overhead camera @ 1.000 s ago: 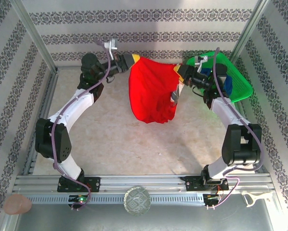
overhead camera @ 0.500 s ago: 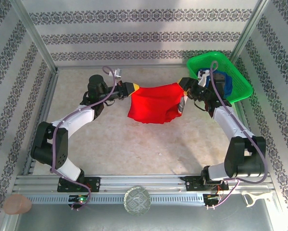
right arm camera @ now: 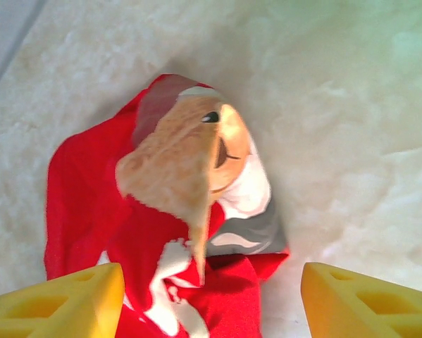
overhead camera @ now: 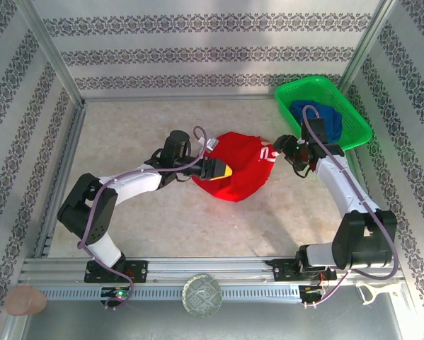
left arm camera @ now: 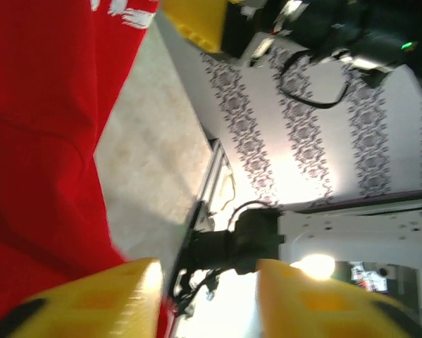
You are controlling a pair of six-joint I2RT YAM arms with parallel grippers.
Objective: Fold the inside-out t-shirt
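The table (overhead camera: 162, 212) is mostly bare. The shirt (overhead camera: 243, 173) lies on it a little right of the middle, a rumpled red heap with its edges turned under and over one another. At the far right corner stands a green basket (overhead camera: 288, 99) with a blue garment (overhead camera: 325, 113) bundled inside, well apart from the shirt.

The left gripper (left arm camera: 211, 296) is over the middle of the heap. Its yellow fingers stand apart with nothing between them, and red cloth runs just beside one finger. The right gripper (right arm camera: 211, 296) hangs over the heap's right edge with its jaws wide, and the cloth below them is not pinched. Neither arm holds the shirt.

As a judgement of progress, the folding proper has not begun. The shirt is down on the table, but it is not spread flat. No sleeve, hem or neckline is laid out straight, and no clean crease shows. It would need to be pulled flat and squared, then folded in on itself. I cannot tell from the bunched cloth which face is outward.

A print (right arm camera: 196, 169) shows at the right edge, a tan and white cartoon figure with a small dark eye and a grey patch below it. White marks (left arm camera: 122, 10) also show on the red cloth in the left wrist view. No letters or brand can be read.
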